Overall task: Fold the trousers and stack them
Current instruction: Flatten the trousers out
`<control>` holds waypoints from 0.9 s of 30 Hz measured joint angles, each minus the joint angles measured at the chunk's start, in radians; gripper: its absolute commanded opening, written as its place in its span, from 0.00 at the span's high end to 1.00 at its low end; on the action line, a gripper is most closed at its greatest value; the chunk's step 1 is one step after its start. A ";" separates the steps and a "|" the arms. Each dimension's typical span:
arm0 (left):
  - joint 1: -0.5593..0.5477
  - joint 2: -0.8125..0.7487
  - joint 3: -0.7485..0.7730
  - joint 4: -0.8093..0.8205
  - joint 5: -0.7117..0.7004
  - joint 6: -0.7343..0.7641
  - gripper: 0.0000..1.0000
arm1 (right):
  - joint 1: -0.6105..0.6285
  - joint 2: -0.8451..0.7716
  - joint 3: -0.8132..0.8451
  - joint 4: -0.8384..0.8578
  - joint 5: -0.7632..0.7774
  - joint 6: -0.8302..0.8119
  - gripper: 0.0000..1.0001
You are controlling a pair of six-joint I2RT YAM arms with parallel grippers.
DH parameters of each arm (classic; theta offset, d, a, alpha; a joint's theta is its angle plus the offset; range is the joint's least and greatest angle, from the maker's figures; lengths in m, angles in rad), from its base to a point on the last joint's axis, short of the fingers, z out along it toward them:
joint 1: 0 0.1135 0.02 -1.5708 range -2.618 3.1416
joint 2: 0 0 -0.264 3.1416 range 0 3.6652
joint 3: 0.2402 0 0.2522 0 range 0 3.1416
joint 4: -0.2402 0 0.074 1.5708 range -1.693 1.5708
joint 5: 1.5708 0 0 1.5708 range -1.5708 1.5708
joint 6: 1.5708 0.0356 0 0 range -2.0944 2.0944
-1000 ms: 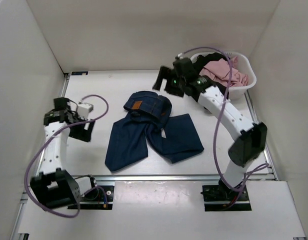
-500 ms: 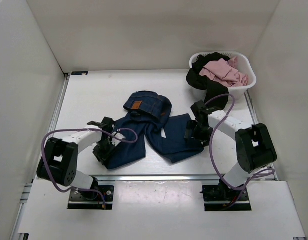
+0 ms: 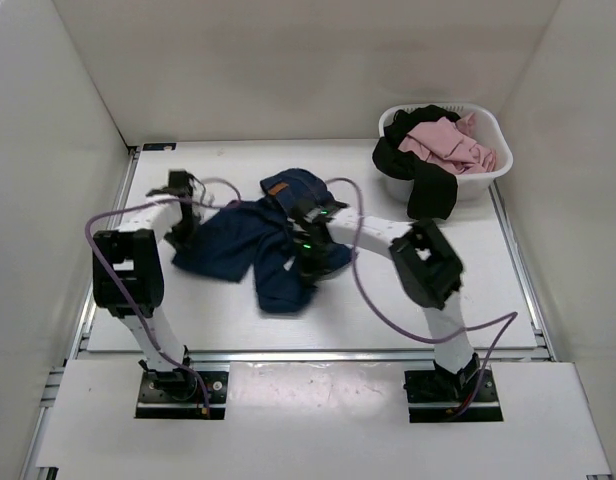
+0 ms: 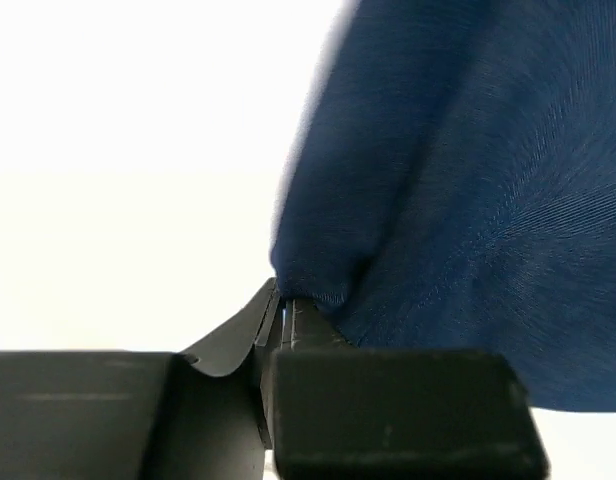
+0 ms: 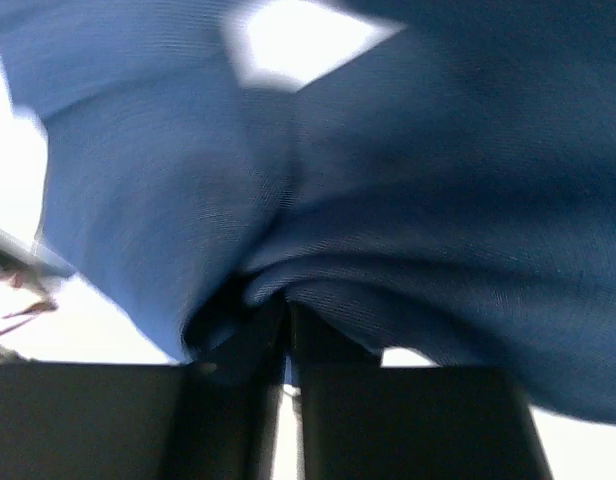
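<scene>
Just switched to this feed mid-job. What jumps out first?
The dark blue trousers lie bunched at centre, gripped from both sides: the left end effector is shut on their left edge, the right end effector on a fold near the middle. In the far right corner, a white basket holds pink clothes and a black garment drooping over its front rim.

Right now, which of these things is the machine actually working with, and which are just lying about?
Part of the job:
blue denim trousers, bunched mid-table
left tool, shut on the trousers' cloth
right tool, shut on them too

Just lying about:
white basket at the far right corner
pink garment inside it
black garment hanging over its rim
</scene>
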 measured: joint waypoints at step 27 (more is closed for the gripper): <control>-0.201 -0.330 -0.315 -0.147 0.211 0.003 0.06 | -0.157 0.134 0.491 0.090 -0.004 0.194 0.11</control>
